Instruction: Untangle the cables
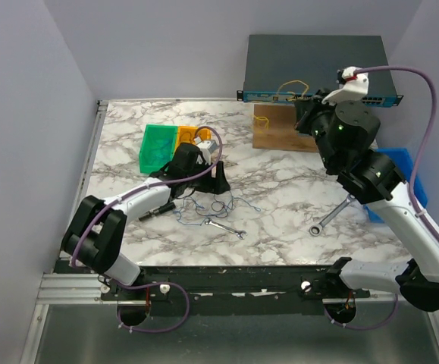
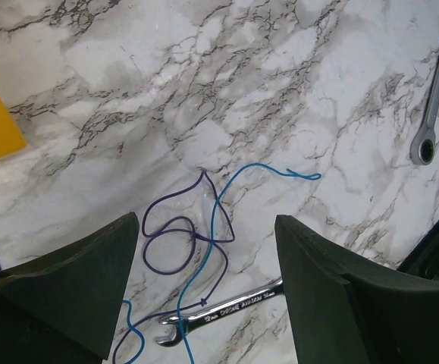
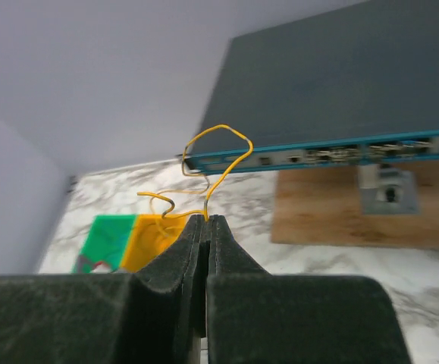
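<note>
Tangled cables [image 2: 211, 227] (yellow cable [image 3: 221, 127] aloft)

thin yellow wire [image 3: 219, 127]: 1 | thin dark purple wire [image 2: 202, 174]: 1 | thin blue wire [image 2: 263, 165]: 1 sure, tangle hides any more | silver metal wrenches: 2, short open-ended wrench [image 1: 225, 228], longer ratchet wrench [image 1: 330, 215] | plastic bins: 3, green bin [image 1: 157, 145], orange-yellow bin [image 1: 187, 135], blue bin [image 1: 401, 163] | flat dark network switch [image 1: 318, 64]: 1 | brown wooden board [image 1: 280, 129]: 1

Robot lab cell, as I see it: marble-look table [image 1: 280, 199] boxed by plain white walls [image 1: 29, 114], network switch [image 1: 310, 64], wrench [image 1: 329, 220], plastic bins [image 1: 157, 145], two arms [image 1: 412, 221] bolted on.
</note>
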Tool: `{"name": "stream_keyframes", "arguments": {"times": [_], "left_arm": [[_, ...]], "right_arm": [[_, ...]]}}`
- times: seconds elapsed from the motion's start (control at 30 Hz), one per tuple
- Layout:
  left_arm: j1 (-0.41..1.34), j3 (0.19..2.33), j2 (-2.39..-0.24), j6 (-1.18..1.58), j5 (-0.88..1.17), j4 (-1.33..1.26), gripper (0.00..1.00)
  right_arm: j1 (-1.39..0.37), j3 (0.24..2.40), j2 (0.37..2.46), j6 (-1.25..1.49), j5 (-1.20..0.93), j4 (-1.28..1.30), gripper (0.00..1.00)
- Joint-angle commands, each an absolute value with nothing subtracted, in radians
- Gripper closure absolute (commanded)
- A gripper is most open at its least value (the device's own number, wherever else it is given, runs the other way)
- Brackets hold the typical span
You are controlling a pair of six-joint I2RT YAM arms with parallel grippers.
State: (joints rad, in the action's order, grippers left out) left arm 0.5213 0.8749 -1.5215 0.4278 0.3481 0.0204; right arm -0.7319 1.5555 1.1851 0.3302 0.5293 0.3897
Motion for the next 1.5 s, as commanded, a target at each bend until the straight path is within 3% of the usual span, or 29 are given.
{"name": "stream_keyframes", "arguments": {"times": [0.0, 0.23, 0.4, 0.7, 0.83, 1.13, 1.17, 1.2, 1.23, 1.27, 1.37, 1.47], "left_arm": [[0.532, 0.864, -1.469, 0.444, 0.329, 0.015, 0.26], [0.545, 0.803, -1.436, 0.461, 0.298, -0.019, 0.26], [0.554, 0.782, -1.422, 0.46, 0.31, -0.043, 0.26], [0.581, 0.725, -1.342, 0.486, 0.258, -0.063, 0.26], [0.599, 0.696, -1.296, 0.512, 0.24, -0.072, 0.26], [0.606, 0.682, -1.242, 0.504, 0.19, -0.025, 0.25], [0.606, 0.681, -1.244, 0.505, 0.188, -0.022, 0.25], [0.607, 0.681, -1.248, 0.506, 0.189, -0.021, 0.25], [0.606, 0.682, -1.251, 0.506, 0.188, -0.021, 0.25], [0.606, 0.685, -1.253, 0.505, 0.186, -0.016, 0.25], [0.606, 0.7, -1.262, 0.495, 0.176, -0.002, 0.24], [0.605, 0.728, -1.279, 0.489, 0.149, 0.052, 0.23]], "right_arm": [[-0.721, 1.564, 1.181, 0.238, 0.973, 0.514, 0.99], [-0.636, 1.513, 1.119, 0.144, 1.395, 0.528, 0.99], [-0.552, 1.457, 1.088, 0.054, 1.546, 0.453, 0.99], [-0.171, 1.311, 1.161, -0.003, 1.375, 0.336, 0.99], [0.034, 1.322, 1.256, 0.239, 1.181, 0.512, 0.99], [0.172, 1.176, 1.403, 0.373, 1.05, 0.46, 0.99], [0.177, 1.167, 1.417, 0.384, 1.032, 0.457, 0.92], [0.179, 1.167, 1.429, 0.395, 1.012, 0.468, 0.68], [0.178, 1.171, 1.437, 0.408, 0.982, 0.486, 0.24], [0.178, 1.18, 1.438, 0.429, 0.957, 0.508, 0.07], [0.178, 1.192, 1.384, 0.462, 0.803, 0.534, 0.09], [0.177, 1.183, 1.303, 0.407, 0.45, 0.524, 0.11]]}}
